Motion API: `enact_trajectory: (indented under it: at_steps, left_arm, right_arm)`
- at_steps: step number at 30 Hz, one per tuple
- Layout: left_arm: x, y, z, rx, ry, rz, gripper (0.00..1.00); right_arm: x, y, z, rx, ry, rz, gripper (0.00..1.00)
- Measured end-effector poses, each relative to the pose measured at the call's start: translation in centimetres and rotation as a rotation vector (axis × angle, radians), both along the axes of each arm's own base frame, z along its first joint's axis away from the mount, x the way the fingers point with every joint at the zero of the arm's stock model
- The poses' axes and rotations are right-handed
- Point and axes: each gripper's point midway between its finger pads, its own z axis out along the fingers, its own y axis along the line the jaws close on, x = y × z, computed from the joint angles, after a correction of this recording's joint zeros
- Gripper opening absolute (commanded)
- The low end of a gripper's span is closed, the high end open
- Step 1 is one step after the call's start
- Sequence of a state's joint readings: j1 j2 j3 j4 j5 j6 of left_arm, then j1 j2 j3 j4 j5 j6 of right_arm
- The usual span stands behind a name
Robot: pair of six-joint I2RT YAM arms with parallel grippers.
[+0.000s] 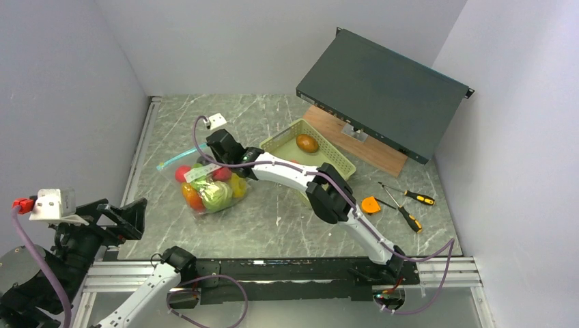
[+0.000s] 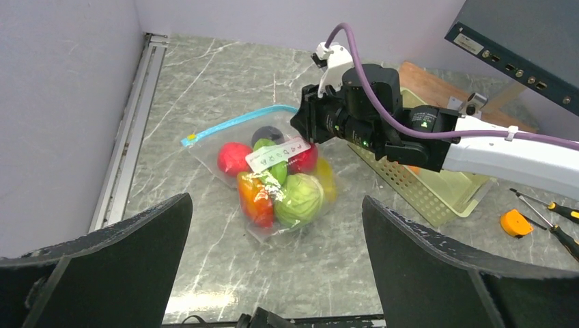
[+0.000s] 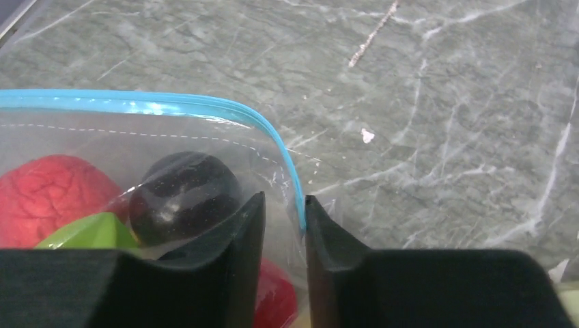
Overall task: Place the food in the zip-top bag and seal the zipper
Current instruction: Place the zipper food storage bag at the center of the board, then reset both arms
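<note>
Fingers (image 3: 232,273) of the right tool (image 3: 283,205) stood barely parted astride the zipper (image 3: 136,101); an unsealed corner could spill food (image 3: 54,188).

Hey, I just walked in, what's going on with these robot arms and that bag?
The right gripper straddles the zipper at one end of the zip-top bag, jaws nearly closed; whether it pinches is unclear. Several pieces of food sit inside the bag, and a brown piece lies in the green basket. The left gripper hangs open at the near left, holding nothing.
</note>
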State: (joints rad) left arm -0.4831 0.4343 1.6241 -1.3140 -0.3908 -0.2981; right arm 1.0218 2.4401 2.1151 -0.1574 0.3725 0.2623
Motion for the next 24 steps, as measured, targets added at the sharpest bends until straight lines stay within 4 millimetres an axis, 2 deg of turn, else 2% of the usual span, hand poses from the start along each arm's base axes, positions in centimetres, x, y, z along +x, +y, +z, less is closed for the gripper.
enact_trajectory:
  at_steps: [2, 5, 8, 10, 13, 15, 18, 21, 24]
  left_arm:
    - [0.2, -0.1, -0.3, 0.001, 0.009, 0.0, 1.0]
    - [0.4, -0.3, -0.6, 0.002, 0.019, 0.0, 1.0]
    - [0.7, -0.5, -1.0, -0.004, 0.017, -0.003, 1.0]
    - [0.8, -0.6, -1.2, -0.008, 0.011, -0.008, 1.0]
    - [0.9, -0.9, -1.3, -0.015, 0.0, -0.02, 1.0]
    - [1.0, -1.1, -1.1, -0.022, -0.011, -0.027, 1.0]
    - [1.4, -1.5, -0.8, -0.031, -0.025, -0.034, 1.0]
    - [2.0, -1.9, -0.5, -0.044, -0.043, -0.042, 1.0]
    - [2.5, -2.5, -0.2, -0.064, -0.062, -0.054, 1.0]
  right_arm:
    - [0.1, -0.5, -0.2, -0.032, -0.007, 0.004, 0.54]
    - [-0.2, -1.6, 0.1, -0.081, -0.005, 0.014, 0.66]
    - [-1.6, -4.0, 2.4, -0.125, 0.005, 0.026, 0.72]
    - [-3.0, -6.0, 5.9, -0.118, -0.008, 0.035, 0.77]
    - [-5.1, -9.2, 12.9, -0.056, -0.06, 0.043, 0.8]
    - [-7.0, -12.1, 18.1, 0.009, -0.106, 0.041, 0.88]
    - [-9.7, -17.2, 24.1, 0.102, -0.175, 0.019, 0.99]
    - [-12.5, -22.7, 27.7, 0.176, -0.229, -0.018, 1.0]
    - [-14.9, -27.5, 29.5, 0.233, -0.27, -0.054, 1.0]
